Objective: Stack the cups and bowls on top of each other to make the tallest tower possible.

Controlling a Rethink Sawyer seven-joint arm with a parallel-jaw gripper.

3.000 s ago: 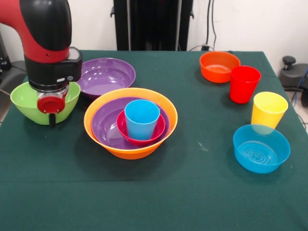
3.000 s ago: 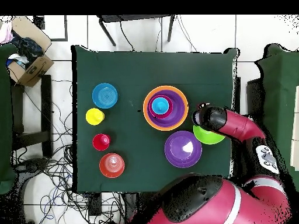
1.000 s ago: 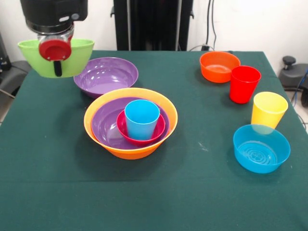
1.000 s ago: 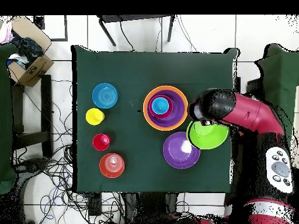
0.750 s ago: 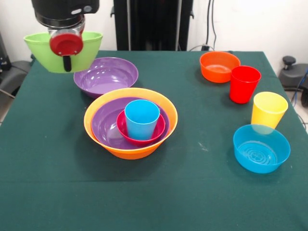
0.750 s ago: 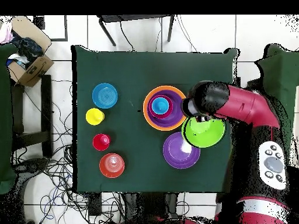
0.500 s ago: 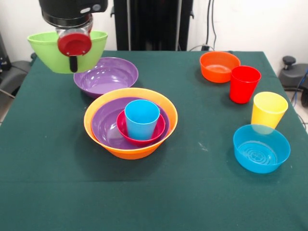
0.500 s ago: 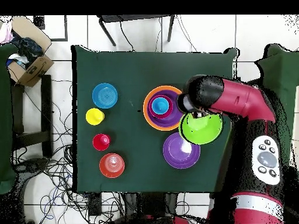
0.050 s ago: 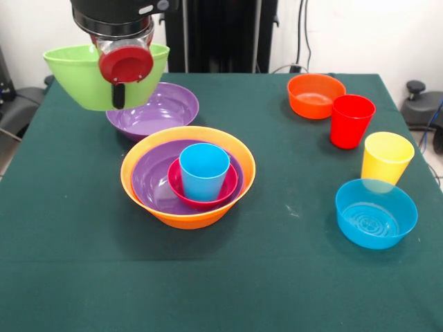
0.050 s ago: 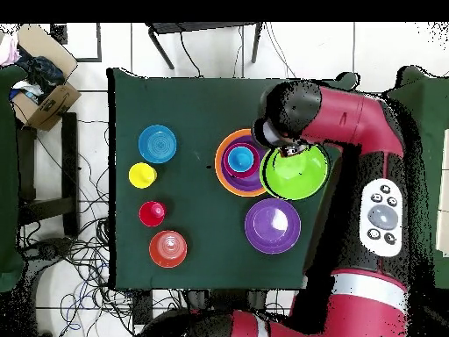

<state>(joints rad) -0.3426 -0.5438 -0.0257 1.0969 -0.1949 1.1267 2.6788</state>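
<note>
My gripper (image 9: 119, 86) (image 10: 282, 151) is shut on the near rim of the lime green bowl (image 9: 79, 76) (image 10: 300, 174), held upright in the air near the loose purple bowl (image 9: 152, 109) (image 10: 274, 225). Right beside it stands the tower (image 9: 187, 176) (image 10: 248, 161): a large orange bowl holding a purple bowl, a pink-red bowl and the blue cup (image 9: 204, 171). On the other side of the table stand the red cup (image 9: 351, 120) (image 10: 152, 213), the yellow cup (image 9: 386, 158) (image 10: 142, 175), a small orange bowl (image 9: 315, 95) (image 10: 167, 248) and a small blue bowl (image 9: 376, 212) (image 10: 158, 144).
The dark green table (image 9: 291, 277) ends close behind the purple bowl. A black stand (image 9: 220, 34) rises behind the table. Cables and a cardboard box (image 10: 39, 79) lie on the floor beside it.
The gripper closed on the green bowl's rim at the table, lifted it high, and has carried it sideways toward the tower. Everything else stayed put.
</note>
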